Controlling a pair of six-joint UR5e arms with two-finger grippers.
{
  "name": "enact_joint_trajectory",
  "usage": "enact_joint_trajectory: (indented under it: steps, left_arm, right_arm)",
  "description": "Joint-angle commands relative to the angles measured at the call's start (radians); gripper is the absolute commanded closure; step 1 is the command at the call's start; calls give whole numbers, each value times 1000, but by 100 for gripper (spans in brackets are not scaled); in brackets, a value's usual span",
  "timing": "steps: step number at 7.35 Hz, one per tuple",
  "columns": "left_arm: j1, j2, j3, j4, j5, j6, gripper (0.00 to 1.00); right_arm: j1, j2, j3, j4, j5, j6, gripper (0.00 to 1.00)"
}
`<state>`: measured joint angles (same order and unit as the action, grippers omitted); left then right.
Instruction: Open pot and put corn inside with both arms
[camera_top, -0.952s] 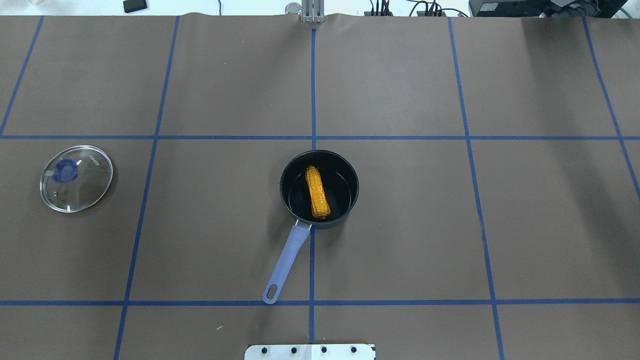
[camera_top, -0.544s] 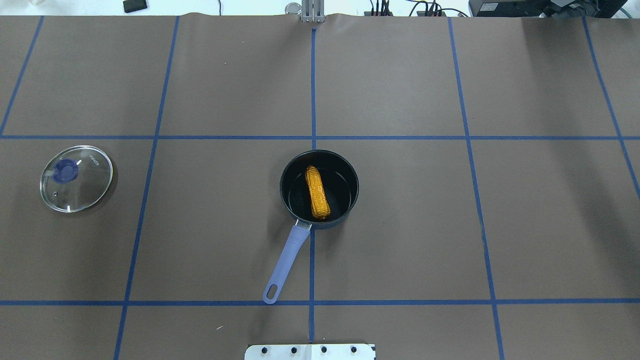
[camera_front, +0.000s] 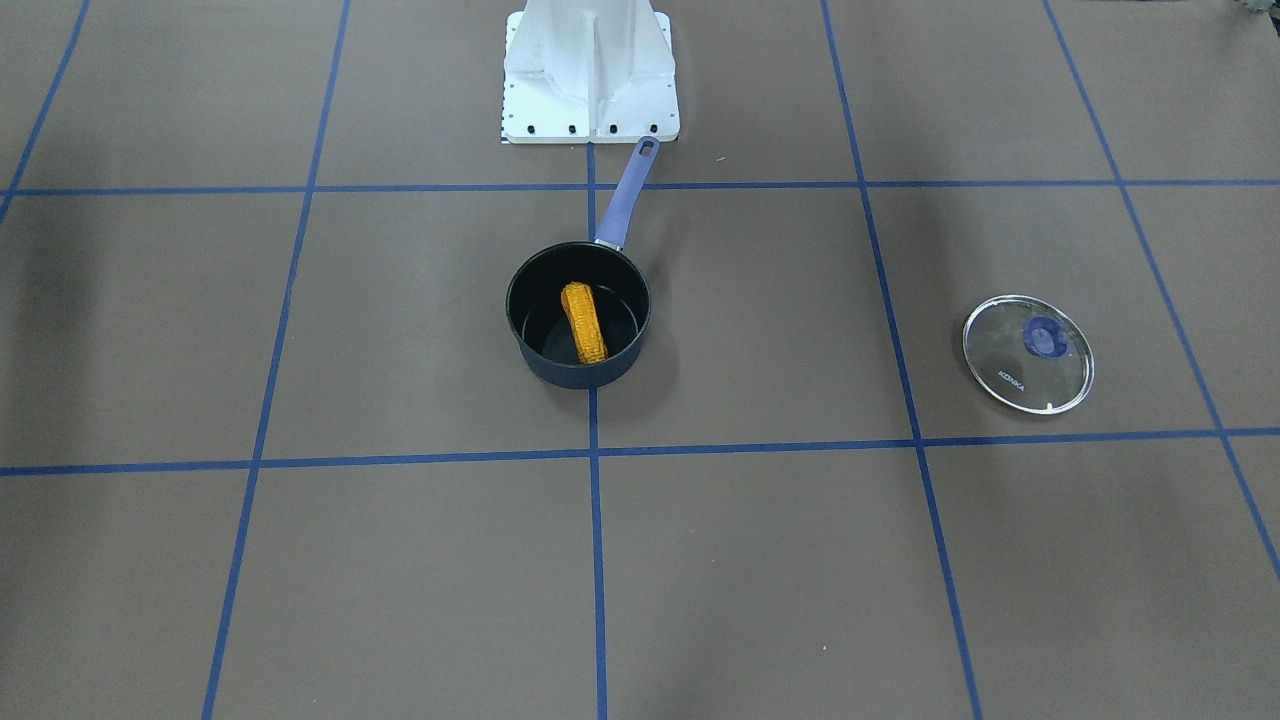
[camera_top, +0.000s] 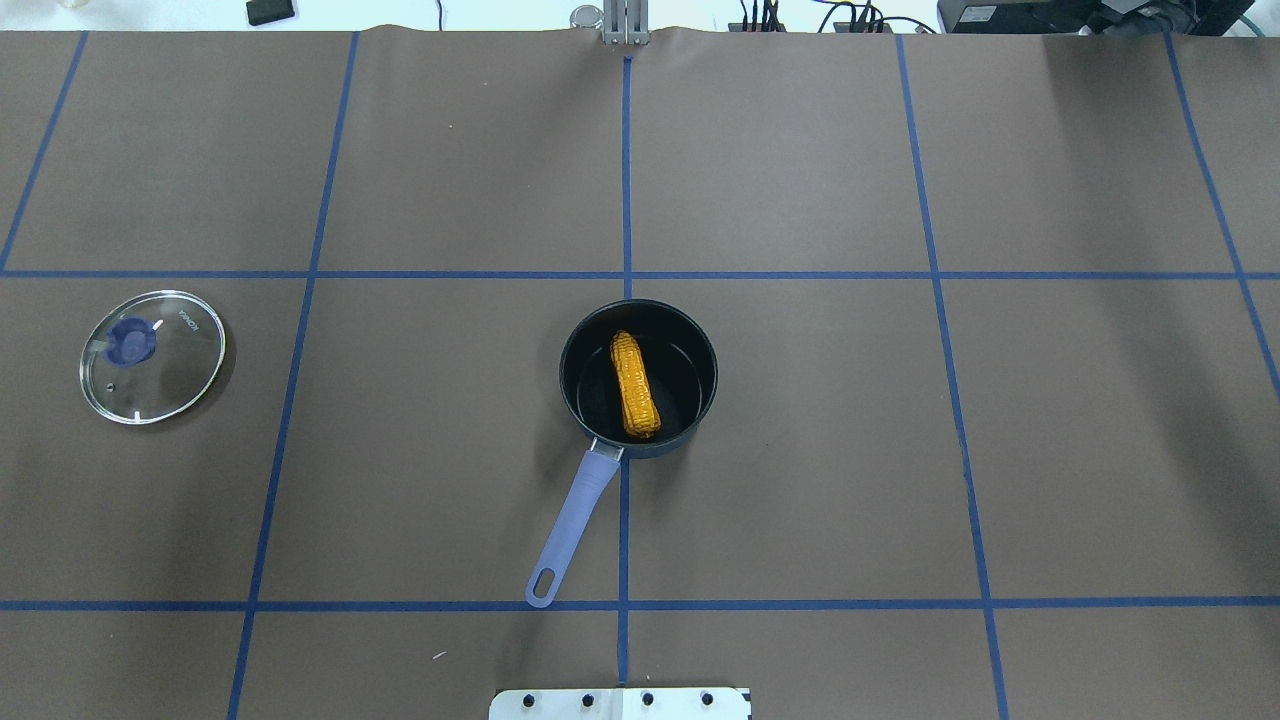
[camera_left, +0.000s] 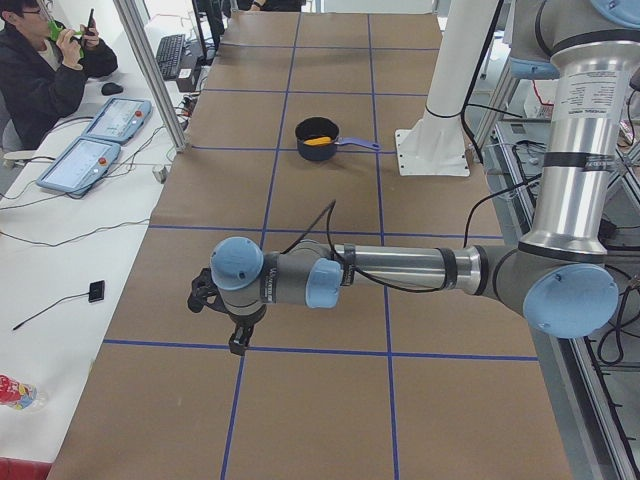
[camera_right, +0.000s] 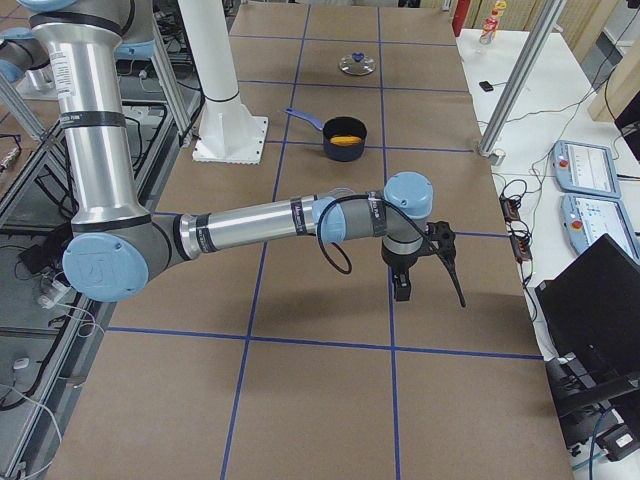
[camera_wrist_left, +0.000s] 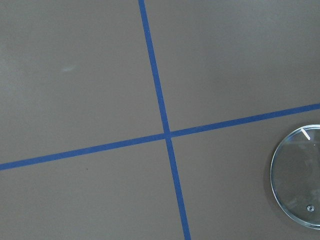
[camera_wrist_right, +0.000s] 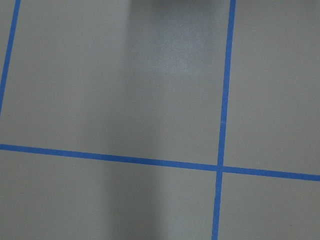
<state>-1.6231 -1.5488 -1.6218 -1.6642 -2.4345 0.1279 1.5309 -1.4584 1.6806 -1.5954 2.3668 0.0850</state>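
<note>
- Two earlier overhead looks and the present one match. The pot (camera_top: 692, 345), the corn (camera_top: 635, 385) and the lid (camera_top: 175, 380) lie exactly where they did a second ago, and no arm shows over the middle of the bench (camera_top: 850, 480).
- With nothing on the bench moving, I judge the task finished rather than in progress: the pot is open, the corn is inside it, and no step looks left to do.
- The pot stands upright midway between the bench's two ends, a little nearer the robot-side edge than the operators' edge.
- Its handle (camera_top: 575, 520) points at the robot-side edge, angled slightly toward the bench's left end.
- The corn lies on the pot's floor with its long axis running from the operators' edge to the robot-side edge, nearly in line with the handle. One end is close to the wall where the handle joins. I cannot tell which end is the thinner one.
- The lid rests flat, knob up, near the bench's left end, well apart from the pot.
- The left arm (camera_left: 400, 268) hangs over the left end and the right arm (camera_right: 250, 228) over the right end. Only the side views show their jaws, so I cannot tell how wide either pair stands. Nothing is seen held in them.
</note>
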Motion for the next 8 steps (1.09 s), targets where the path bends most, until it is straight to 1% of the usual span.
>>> enact_joint_trajectory:
  steps: [1,3,4,8]
  left_arm:
    - [0,32,-26,-8,0,-4,2]
    - [2,48,-41,-11,-1,-5,2]
    - [2,59,-47,-18,0,-8,2]
    - [2,59,-47,-19,-1,-8,2]
  right_arm:
    - [0,-64,31,0,3,1,0]
    - [0,-115,80,2,3,31,0]
    - [0,-128,85,2,3,32,0]
    - [-2,-122,76,2,3,25,0]
